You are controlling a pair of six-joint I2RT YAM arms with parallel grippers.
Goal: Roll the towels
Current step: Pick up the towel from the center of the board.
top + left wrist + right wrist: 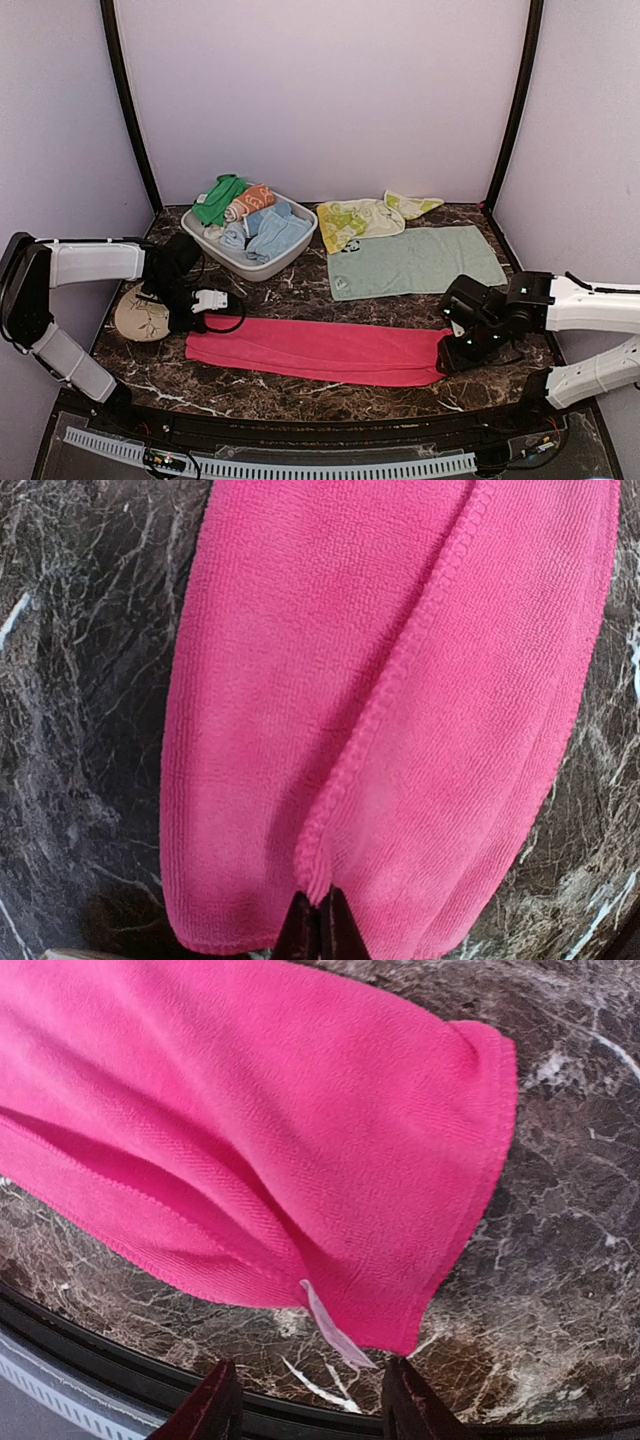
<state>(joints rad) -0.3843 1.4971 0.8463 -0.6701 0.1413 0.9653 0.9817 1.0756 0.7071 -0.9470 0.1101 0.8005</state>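
Grey basin (228, 262) holds rolled cloths (250, 203); pink towel (320, 350) lies flat.

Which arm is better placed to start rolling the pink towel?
Left. The left gripper is pinched shut on the end corner of the long hot-pink cloth towel; the right gripper is open, its fingers above the other end.

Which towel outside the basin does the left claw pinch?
The long hot-pink towel at the front; the left claw is shut on its end. The mint towel and yellow-lime towel lie behind, untouched.
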